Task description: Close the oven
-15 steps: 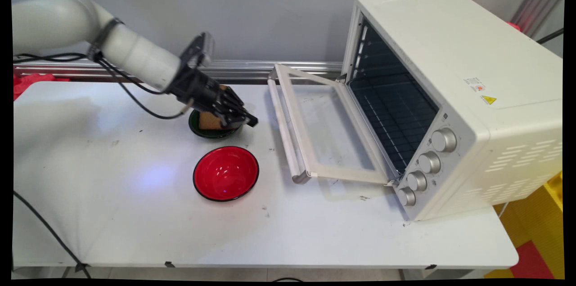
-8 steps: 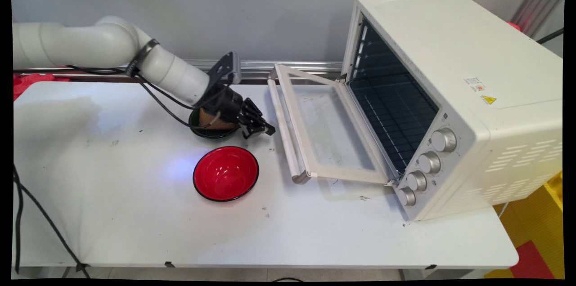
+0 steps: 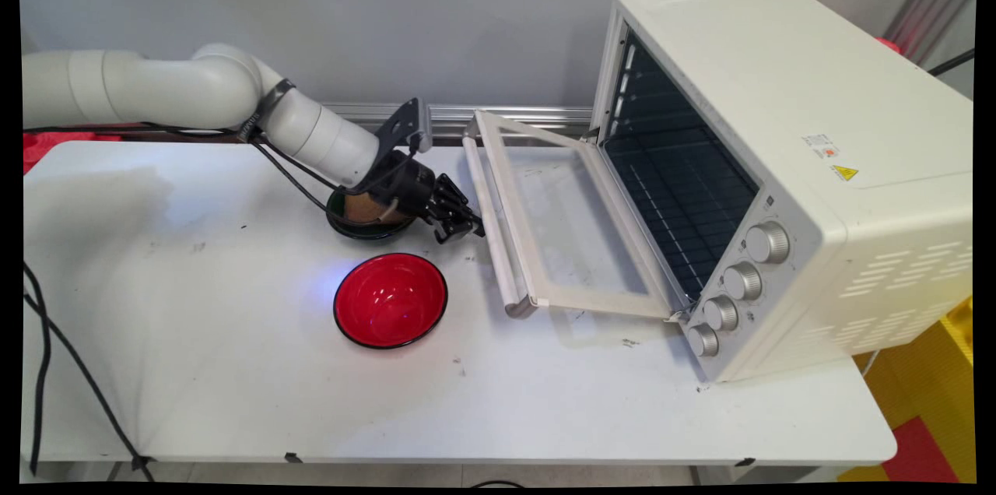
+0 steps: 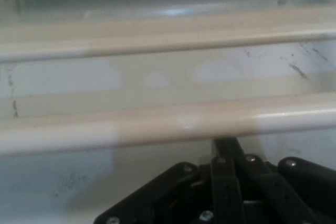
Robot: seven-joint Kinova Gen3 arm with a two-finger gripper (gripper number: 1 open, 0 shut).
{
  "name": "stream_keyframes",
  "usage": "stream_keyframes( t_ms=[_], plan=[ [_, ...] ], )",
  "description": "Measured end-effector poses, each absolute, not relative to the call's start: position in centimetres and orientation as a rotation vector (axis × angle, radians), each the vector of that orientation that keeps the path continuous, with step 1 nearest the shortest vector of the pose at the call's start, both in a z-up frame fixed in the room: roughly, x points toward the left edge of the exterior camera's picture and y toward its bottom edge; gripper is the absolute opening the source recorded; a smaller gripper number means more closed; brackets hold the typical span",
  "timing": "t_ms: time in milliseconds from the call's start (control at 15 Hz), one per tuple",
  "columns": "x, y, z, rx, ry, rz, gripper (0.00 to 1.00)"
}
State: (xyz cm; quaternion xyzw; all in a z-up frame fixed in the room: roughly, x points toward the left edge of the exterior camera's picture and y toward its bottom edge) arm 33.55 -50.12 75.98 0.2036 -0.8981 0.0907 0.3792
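Gripper (image 3: 465,228) sits low over the table (image 3: 233,370), tip pointing at the oven (image 3: 778,168) door's handle (image 3: 490,230). Fingers look pressed together and gripping nothing; in the hand view they meet in one narrow black stem right under the handle (image 4: 168,124). Handle is just ahead of the tip, near touching; I can't tell if there's contact. Its long axis runs crosswise to the fingers, spanning the hand view side to side. Door (image 3: 568,222) lies dropped open beyond it. Behind the gripper: green dish (image 3: 366,229) holding a brown piece (image 3: 362,208). Red bowl (image 3: 391,300) is off to its side, apart.
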Motion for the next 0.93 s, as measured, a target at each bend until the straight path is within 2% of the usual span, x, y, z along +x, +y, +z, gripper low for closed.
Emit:
stream_keyframes(
  t_ms=[467,933],
  plan=[
    [33.1,-50.8,76.2,0.493,-2.247,0.230,0.00],
    [33.2,-51.5,78.1,0.447,-2.196,0.230,0.00]
  ],
)
